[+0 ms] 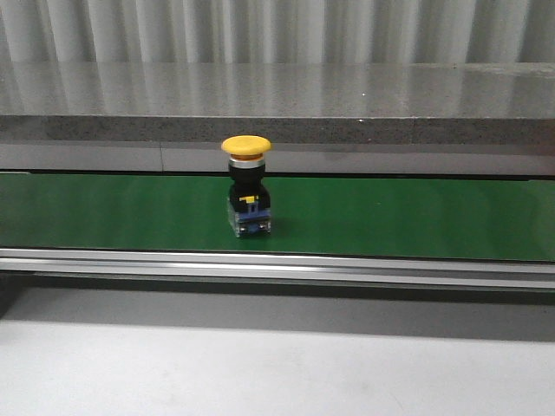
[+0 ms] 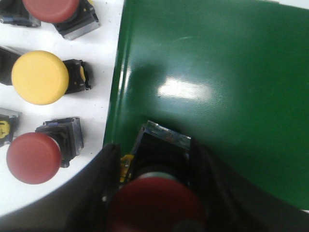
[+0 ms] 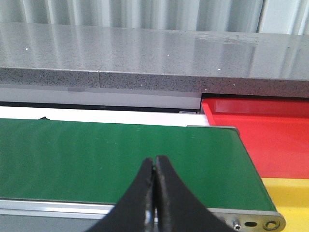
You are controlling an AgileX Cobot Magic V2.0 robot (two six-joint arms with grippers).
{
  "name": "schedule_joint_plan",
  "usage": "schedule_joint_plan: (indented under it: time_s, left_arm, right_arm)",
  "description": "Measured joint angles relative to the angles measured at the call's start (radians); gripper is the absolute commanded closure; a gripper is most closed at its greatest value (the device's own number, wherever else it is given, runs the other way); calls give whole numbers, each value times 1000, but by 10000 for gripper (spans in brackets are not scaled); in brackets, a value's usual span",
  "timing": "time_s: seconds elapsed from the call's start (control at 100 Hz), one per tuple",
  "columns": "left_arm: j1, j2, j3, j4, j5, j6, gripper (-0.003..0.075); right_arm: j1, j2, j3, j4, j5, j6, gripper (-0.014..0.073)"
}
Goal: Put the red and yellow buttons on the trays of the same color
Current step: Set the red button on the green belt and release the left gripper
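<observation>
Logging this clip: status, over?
Left gripper shut on red button over green belt. Right gripper shut, empty. Yellow button upright on belt.

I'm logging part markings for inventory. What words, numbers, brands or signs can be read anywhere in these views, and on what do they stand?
No text is readable in any view.
yellow button on the green belt: a small yellow patch on its black body, too blurred to read.
red button in the left gripper: a yellow patch on its side, unreadable.
red tray, yellow tray, right gripper: no markings visible.
</observation>
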Motion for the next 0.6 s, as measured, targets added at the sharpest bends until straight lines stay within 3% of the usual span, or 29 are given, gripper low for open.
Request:
schedule_joint_plan:
  time_s: [0.12,0.22,0.35,0.47,0.54,0.6]
  left_arm:
    - [0,15,0,0,-6,0,153]
    - [0,15,0,-17,-30,0,62]
    - [-18,4,0,-25,-96,6,76]
    - [-63,-64,22,-27,-201,36,146]
    - [-95,-121,58,-27,-272,45,239]
    - [-124,-171,99,-30,-325,49,378]
  right_arm:
    - [0,0,0,0,0,0,659]
    - [0,0,0,0,0,0,659]
    - [0,0,0,0,0,0,659]
    - [0,0,0,0,0,0,659]
    - [0,0,0,0,0,0,659]
    - [0,0,0,0,0,0,659]
